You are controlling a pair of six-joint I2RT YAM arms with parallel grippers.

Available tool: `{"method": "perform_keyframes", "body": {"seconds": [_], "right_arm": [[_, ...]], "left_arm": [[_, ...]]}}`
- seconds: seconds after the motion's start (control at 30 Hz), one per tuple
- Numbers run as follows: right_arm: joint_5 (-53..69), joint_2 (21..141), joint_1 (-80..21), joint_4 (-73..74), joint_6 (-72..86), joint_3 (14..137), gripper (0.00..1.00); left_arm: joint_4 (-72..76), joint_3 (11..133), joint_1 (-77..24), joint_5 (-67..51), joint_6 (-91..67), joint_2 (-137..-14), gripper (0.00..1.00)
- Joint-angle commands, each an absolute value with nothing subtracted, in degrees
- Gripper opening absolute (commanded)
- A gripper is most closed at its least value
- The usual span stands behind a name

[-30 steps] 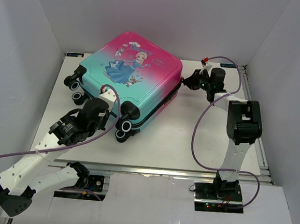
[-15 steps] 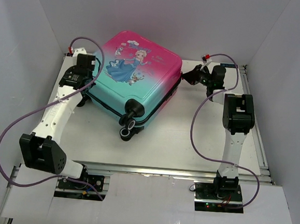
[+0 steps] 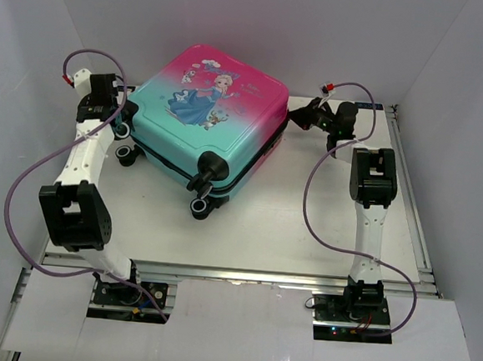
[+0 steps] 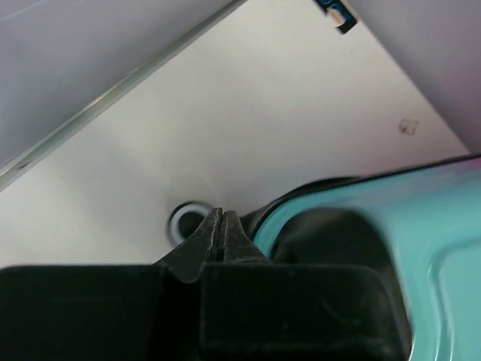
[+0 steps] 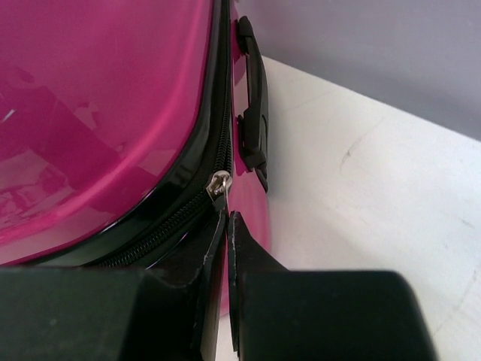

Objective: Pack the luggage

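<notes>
The luggage (image 3: 204, 119) lies flat and closed on the table, princess print up, its wheels (image 3: 199, 205) toward the near side. My left gripper (image 3: 123, 114) is shut and empty at its far-left corner. In the left wrist view the shut fingertips (image 4: 219, 219) sit just in front of a wheel (image 4: 188, 220), beside the teal shell (image 4: 406, 226). My right gripper (image 3: 294, 115) is at the pink right side. In the right wrist view it (image 5: 227, 218) is shut on the metal zipper pull (image 5: 219, 183) on the black zipper seam of the pink shell (image 5: 98, 113).
The black carry handle (image 5: 254, 98) runs along the luggage side just beyond the zipper pull. White walls enclose the table (image 3: 305, 227) at the back and both sides. Purple cables loop from both arms.
My left arm has swung from the near wheels round to the luggage's far-left corner. The luggage has shifted slightly left. My right gripper has followed it, staying at the seam.
</notes>
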State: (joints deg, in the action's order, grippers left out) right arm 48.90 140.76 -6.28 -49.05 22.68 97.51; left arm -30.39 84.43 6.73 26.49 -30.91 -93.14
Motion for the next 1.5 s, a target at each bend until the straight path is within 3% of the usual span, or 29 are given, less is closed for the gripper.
{"method": "perform_keyframes", "body": {"seconds": [0.0, 0.13, 0.27, 0.3, 0.43, 0.5, 0.53, 0.63, 0.8, 1.0, 1.23, 1.37, 1.47], "right_arm": [[52.5, 145.4, -10.6, -53.9, 27.4, 102.3, 0.08], [55.9, 146.4, -13.8, -54.9, 29.5, 102.2, 0.08], [55.4, 142.0, -17.2, -56.9, 27.2, 93.3, 0.08], [55.2, 140.9, -17.8, -57.1, 26.4, 91.5, 0.08], [54.8, 137.7, -19.1, -59.8, 25.9, 85.4, 0.08], [55.5, 136.3, -19.8, -61.6, 26.5, 83.0, 0.08], [55.8, 136.1, -20.2, -62.1, 26.5, 81.7, 0.08], [55.4, 134.9, -21.7, -62.8, 26.8, 80.0, 0.08], [54.4, 132.2, -26.8, -62.4, 24.9, 76.1, 0.08], [50.4, 126.9, -35.6, -62.2, 20.3, 67.3, 0.08], [47.6, 124.1, -41.5, -64.8, 17.7, 59.0, 0.08], [47.3, 122.3, -41.8, -68.5, 18.5, 54.7, 0.08], [46.0, 120.7, -41.9, -68.1, 17.1, 52.7, 0.08]], "left_arm": [[-24.7, 89.4, 6.7, 21.9, -31.8, -100.9, 0.0], [-18.9, 94.2, 6.7, 17.5, -28.1, -105.8, 0.0], [-20.4, 103.4, 6.7, 19.1, -22.4, -114.0, 0.0], [-22.4, 106.8, 6.8, 22.0, -21.7, -115.0, 0.04], [-28.0, 118.5, 6.8, 30.0, -19.8, -110.9, 0.53], [-25.0, 118.8, 6.4, 23.6, -18.2, -105.2, 0.58], [-23.3, 117.7, 5.6, 14.6, -17.5, -101.6, 0.61], [-21.2, 121.2, -5.2, 6.7, -10.2, -100.6, 0.64], [-26.5, 127.9, -24.2, 16.5, 2.8, -107.4, 0.67], [-21.9, 122.4, -35.8, 20.9, 6.9, -111.2, 0.65], [-21.8, 123.2, -39.2, 41.1, 5.5, -117.3, 0.62], [-22.6, 116.7, -39.1, 54.7, 3.6, -117.2, 0.61], [-23.6, 109.5, -38.9, 58.1, 0.5, -114.1, 0.61]]}}
